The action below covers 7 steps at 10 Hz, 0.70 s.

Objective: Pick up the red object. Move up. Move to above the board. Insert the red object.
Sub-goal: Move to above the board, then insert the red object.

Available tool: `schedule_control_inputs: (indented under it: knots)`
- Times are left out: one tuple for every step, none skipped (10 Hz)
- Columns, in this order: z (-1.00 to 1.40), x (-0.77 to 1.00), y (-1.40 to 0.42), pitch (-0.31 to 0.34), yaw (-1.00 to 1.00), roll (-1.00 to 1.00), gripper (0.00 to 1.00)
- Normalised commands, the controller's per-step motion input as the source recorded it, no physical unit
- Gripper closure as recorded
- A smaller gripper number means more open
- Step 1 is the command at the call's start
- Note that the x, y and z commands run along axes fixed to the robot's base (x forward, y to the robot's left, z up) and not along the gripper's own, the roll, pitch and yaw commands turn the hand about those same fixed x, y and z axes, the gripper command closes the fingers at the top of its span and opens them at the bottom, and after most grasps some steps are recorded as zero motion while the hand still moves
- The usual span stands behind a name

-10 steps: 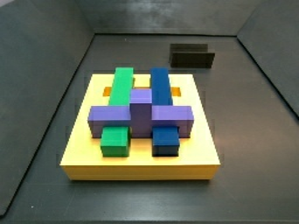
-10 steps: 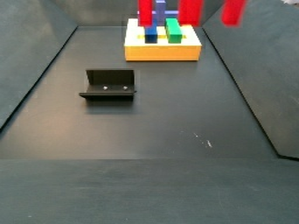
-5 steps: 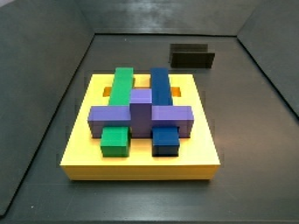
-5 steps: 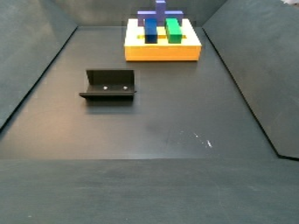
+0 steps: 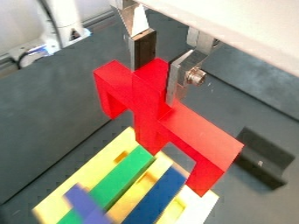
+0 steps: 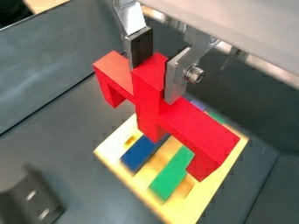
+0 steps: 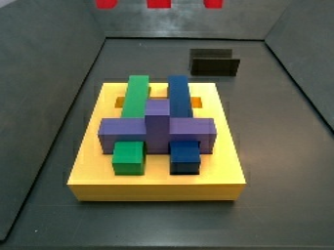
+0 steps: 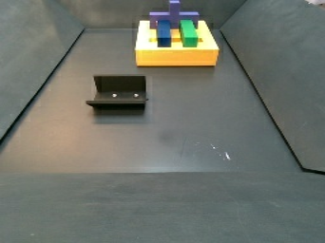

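Note:
My gripper (image 5: 162,68) is shut on the upright stem of the red object (image 5: 146,96), a red bar with two legs, and holds it in the air over the board (image 5: 107,156). Both wrist views show this hold (image 6: 158,66). The board is a thick yellow slab (image 7: 156,186) with a green block (image 7: 135,98), a blue block (image 7: 179,98) and a purple cross block (image 7: 156,125). In a side view only the lowest parts of the red object (image 7: 159,4) show at the upper edge. In a side view the board (image 8: 177,57) stands at the far end, with gripper and red object out of view.
The fixture, a dark bracket (image 8: 118,92), stands on the dark floor apart from the board; it also shows behind the board (image 7: 216,63) and in both wrist views (image 5: 263,157) (image 6: 30,203). Grey walls enclose the floor.
The red object was over the board at the top of a side view one second ago, then left that view. Its lowest parts now show at the upper edge of a side view.

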Motion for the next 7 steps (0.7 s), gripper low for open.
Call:
schedule_control_inputs:
  knots:
    - [0.07,0.12,-0.44,0.167,0.01,0.02,1.00]
    - [0.04,0.08,-0.20,0.117,0.01,0.02,1.00]
    - [0.04,0.05,-0.17,0.097,0.01,0.02,1.00]
    - [-0.37,0.00,0.00,-0.104,0.00,0.03,1.00]
    - [-0.69,-0.01,-0.08,-0.119,0.00,0.31,1.00]
    - [-0.67,0.00,0.00,-0.067,0.00,0.34,1.00]
    - [-0.70,0.00,0.11,-0.090,0.00,0.30,1.00]
